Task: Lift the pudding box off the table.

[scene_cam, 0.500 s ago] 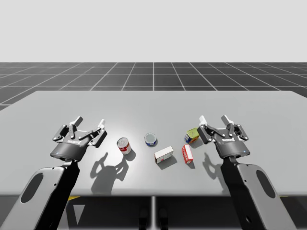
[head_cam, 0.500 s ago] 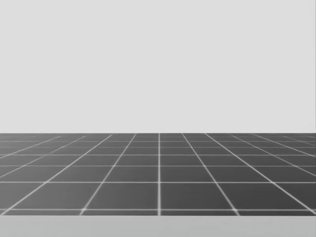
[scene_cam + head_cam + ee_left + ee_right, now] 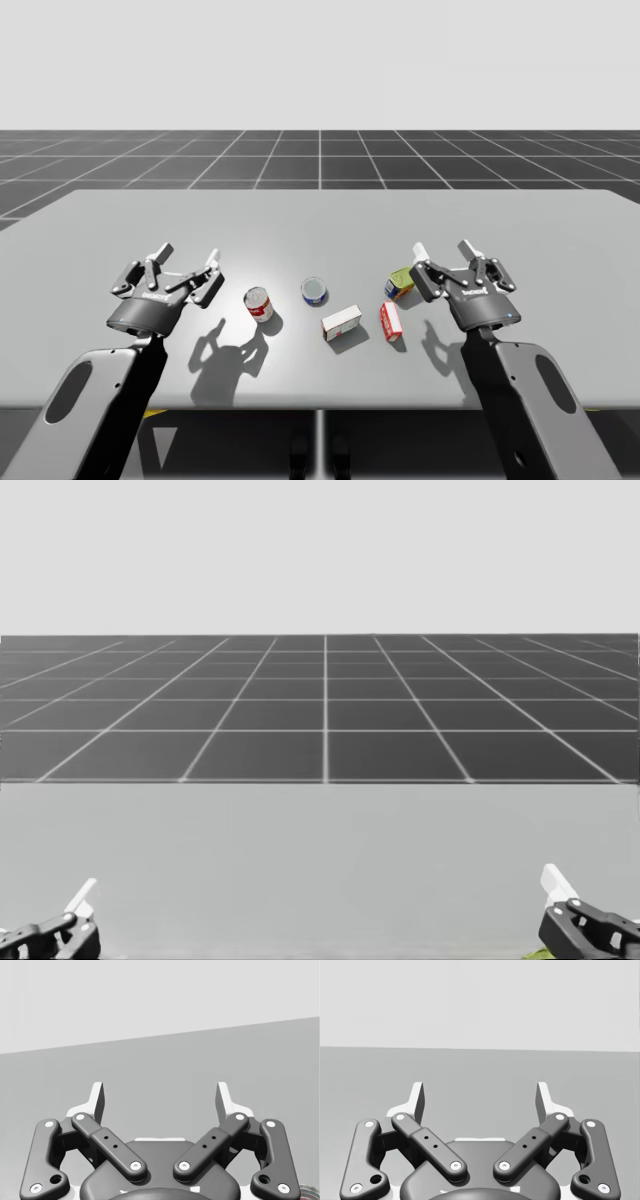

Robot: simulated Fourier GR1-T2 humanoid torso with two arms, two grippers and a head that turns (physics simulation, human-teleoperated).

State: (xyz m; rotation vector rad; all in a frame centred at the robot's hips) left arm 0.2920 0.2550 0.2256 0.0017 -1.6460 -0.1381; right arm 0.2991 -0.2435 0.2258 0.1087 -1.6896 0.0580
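Pudding box (image 3: 342, 322) flat on the table (image 3: 320, 215), nothing holding it.
Left to right, high view: the robot's left gripper (image 3: 188, 256) above the table, fingers spread with nothing between them; a red-and-white can (image 3: 259, 303); a blue-topped can (image 3: 314, 291); the pudding box (white top, red edge) near the front middle, well apart from either gripper; a small red box (image 3: 391, 320) just beside it; a green can (image 3: 400, 282); the right gripper (image 3: 443, 248), fingers likewise apart, close by that can.

High and head views share the table (image 3: 330, 215).
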